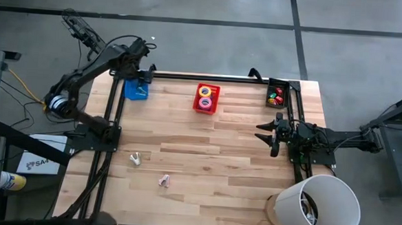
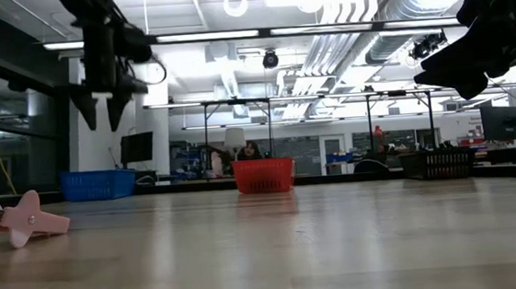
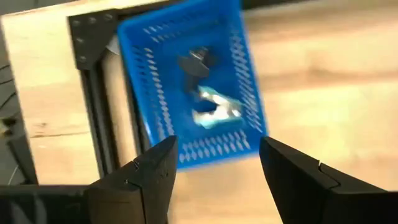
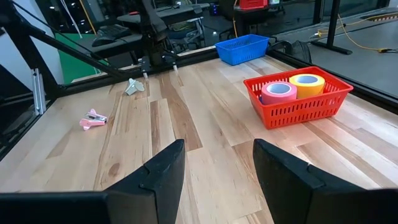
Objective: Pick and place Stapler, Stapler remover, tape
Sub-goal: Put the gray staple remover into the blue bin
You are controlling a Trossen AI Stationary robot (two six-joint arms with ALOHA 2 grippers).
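You have pink and yellow tape (image 4: 292,87) binned in red basket (image 4: 311,106). Left pincer (image 3: 214,168) released, empty, over blue basket (image 3: 193,81). Two pieces (image 1: 150,170) left on desk (image 1: 212,154). Right pincer (image 4: 214,168) spread, idle.

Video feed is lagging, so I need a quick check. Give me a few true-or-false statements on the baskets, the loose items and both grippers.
1. The left gripper is open above the blue basket. True.
2. The red basket holds a pink roll and a yellow roll. True.
3. The right gripper grips a roll. False: it is open and empty.
4. The pink item is in the red basket. False: it lies loose on the table.
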